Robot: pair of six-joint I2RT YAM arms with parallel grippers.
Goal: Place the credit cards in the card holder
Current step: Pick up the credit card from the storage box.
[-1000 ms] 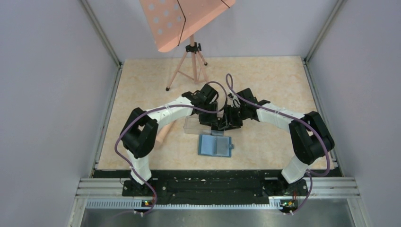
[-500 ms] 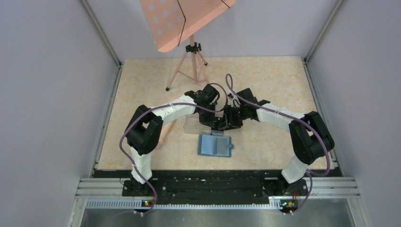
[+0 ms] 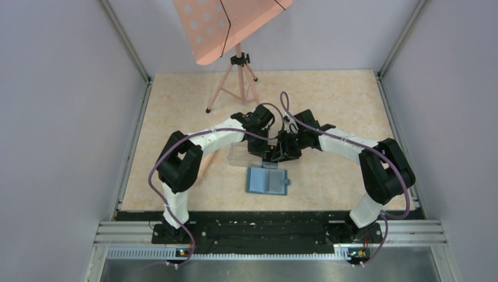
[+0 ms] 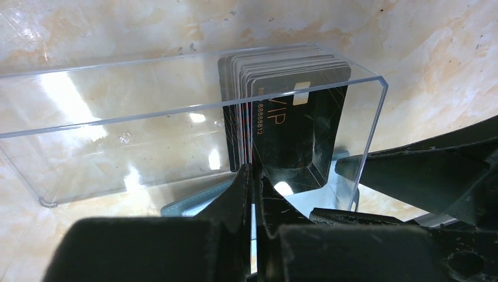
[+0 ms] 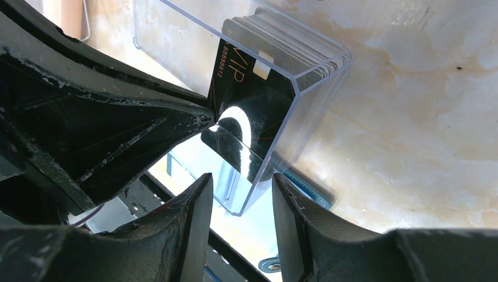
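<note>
The credit cards (image 4: pixel 293 117), a black stack marked VIP, stand on edge at the right end of a clear plastic box (image 4: pixel 117 135). My left gripper (image 4: pixel 252 176) is shut, pinching the near edge of a card in that stack. My right gripper (image 5: pixel 241 194) stands open with the corner of the clear box (image 5: pixel 311 100) between its fingers, and the cards (image 5: pixel 252 100) sit just beyond. The card holder (image 3: pixel 267 181), a teal wallet, lies open flat just in front of the box (image 3: pixel 238 154). Both grippers meet over the box's right end in the top view.
A pink perforated music stand (image 3: pixel 235 29) on a tripod stands at the back of the table. A peach-coloured object (image 3: pixel 201 167) lies by the left arm's elbow. Grey walls close in both sides.
The left gripper's jaws have closed on the card stack's edge. The left arm's elbow has shifted slightly right. The right arm and the wallet have not moved.
</note>
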